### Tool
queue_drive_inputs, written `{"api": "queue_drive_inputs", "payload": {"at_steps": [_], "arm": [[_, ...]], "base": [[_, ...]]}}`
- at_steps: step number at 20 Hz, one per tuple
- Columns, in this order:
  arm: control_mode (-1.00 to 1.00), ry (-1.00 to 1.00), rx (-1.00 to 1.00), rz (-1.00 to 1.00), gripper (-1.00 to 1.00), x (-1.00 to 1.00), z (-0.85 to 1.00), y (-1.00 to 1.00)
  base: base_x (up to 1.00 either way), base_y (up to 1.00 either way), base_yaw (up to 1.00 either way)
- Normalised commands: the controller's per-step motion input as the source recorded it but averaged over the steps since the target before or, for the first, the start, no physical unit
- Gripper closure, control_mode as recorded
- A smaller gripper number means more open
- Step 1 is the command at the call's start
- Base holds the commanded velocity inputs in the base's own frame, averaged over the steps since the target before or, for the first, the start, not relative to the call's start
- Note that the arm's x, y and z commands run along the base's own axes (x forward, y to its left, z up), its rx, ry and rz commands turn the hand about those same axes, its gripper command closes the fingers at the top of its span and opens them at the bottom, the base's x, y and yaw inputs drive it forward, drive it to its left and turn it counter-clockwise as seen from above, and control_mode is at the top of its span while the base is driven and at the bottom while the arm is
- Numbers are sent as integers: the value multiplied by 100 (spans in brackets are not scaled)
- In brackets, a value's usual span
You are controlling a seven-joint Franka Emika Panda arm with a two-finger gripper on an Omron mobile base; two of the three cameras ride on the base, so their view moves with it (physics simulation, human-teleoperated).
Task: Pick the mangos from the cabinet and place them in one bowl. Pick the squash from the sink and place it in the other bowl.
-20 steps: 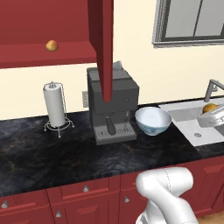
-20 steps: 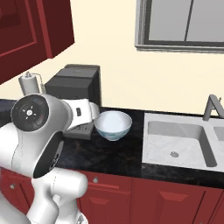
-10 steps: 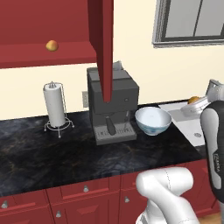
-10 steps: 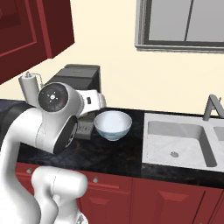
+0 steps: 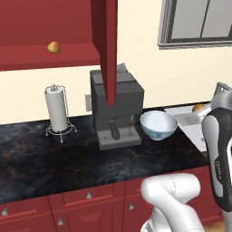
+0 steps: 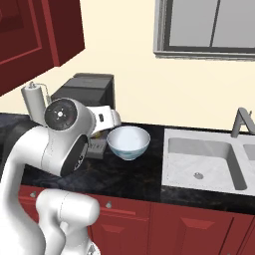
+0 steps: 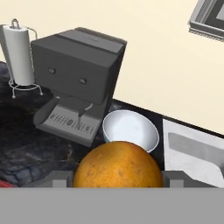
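My gripper is shut on the darker orange-brown mango, which bulges between the two finger tips in the hand view. In the left base view this mango and the gripper sit right of the pale bluish-white bowl, over the sink's far edge. The bowl lies just beyond the fruit and holds nothing. A yellow-orange mango rests on the red shelf of the cabinet, whose door stands open. The sink shows a bare left basin; the squash is out of view.
A dark grey coffee machine stands left of the bowl, with a paper towel roll further left. The faucet rises behind the sink. My forearm stands tall at the right edge of the left base view.
The arm has folded: its forearm has come up into the right of the left base view and the elbow has swung right and upward. The mango stays held.
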Motion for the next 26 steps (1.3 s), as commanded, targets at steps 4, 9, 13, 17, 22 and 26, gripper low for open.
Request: {"api": "queue_drive_inputs", "payload": {"at_steps": [4,9,13,17,22,26], "arm": [[-100,4,-2,0,100,18,-33,0],[-100,0,0,0,100,28,-28,-2],[-100,1,0,0,100,46,-29,2],[-100,6,-2,0,100,57,-34,0],[-100,9,-3,0,100,55,-27,0],[-100,6,-3,0,100,48,-33,-1]], "base": [[0,0,0],[0,0,0],[0,0,0],[0,0,0],[0,0,0],[0,0,0]]}}
